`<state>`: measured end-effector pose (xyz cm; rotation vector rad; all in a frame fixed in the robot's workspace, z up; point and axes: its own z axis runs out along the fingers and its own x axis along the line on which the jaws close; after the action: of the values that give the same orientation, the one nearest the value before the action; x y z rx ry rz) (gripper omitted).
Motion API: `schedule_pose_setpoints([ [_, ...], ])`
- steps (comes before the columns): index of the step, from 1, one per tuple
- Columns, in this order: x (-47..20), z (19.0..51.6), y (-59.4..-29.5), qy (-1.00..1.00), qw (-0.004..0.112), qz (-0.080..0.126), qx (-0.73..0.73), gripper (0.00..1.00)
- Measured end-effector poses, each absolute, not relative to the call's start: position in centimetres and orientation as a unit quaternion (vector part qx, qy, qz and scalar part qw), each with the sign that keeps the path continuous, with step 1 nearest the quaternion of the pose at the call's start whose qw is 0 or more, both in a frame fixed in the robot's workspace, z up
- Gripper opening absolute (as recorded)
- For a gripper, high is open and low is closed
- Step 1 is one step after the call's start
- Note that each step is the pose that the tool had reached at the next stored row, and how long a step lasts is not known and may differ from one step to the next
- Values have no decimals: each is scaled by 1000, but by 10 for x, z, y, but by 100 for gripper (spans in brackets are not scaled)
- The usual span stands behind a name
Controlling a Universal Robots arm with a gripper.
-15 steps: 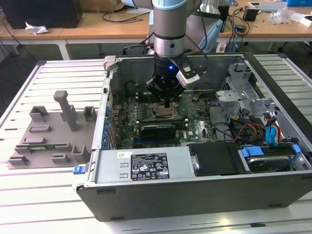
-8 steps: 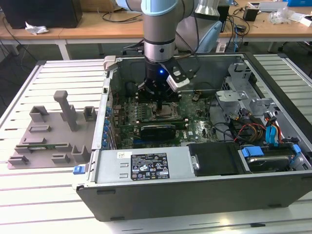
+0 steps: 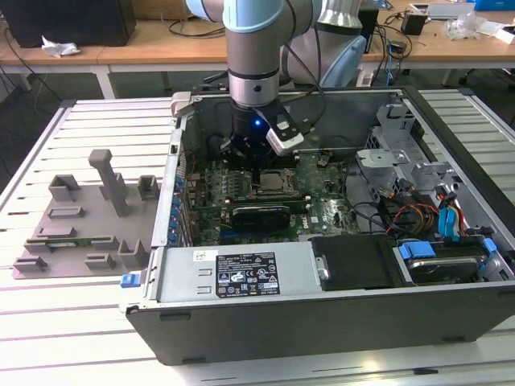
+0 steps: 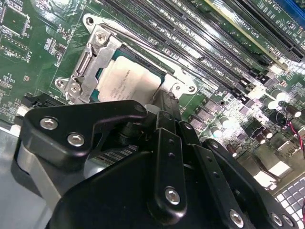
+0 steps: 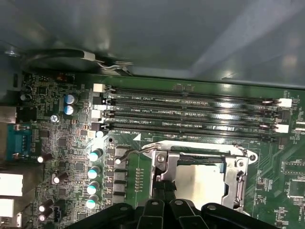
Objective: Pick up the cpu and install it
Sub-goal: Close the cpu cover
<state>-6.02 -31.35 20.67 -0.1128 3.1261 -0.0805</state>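
Step in hand: install, late stage by the look of it. The cpu (image 5: 200,179) lies flat inside the socket frame (image 5: 237,180) on the motherboard (image 3: 326,197), just beside the memory slots (image 5: 190,112). In the exterior view that's just above frame centre, inside the open pc case (image 3: 322,322).

Pick-up reads as done: the grey fixture blocks (image 3: 88,217), on the table (image 3: 48,338) at the exterior view's left, are well apart from the arm.

The gripper (image 4: 159,106) hangs straight over the socket, tip at one edge of the cpu. The fingers (image 4: 167,101) look drawn together with nothing between them, so they're not holding the cpu. Can't tell whether they touch it, or whether it's fully seated.

My read: any move from here calls for a straight vertical path with no sideways drag across the socket, plus a check that the cpu sits level.
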Motion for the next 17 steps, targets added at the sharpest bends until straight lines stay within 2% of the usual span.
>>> schedule_pose_setpoints([
  [17,-44,206,-313,999,6,-26,-36,11],
])
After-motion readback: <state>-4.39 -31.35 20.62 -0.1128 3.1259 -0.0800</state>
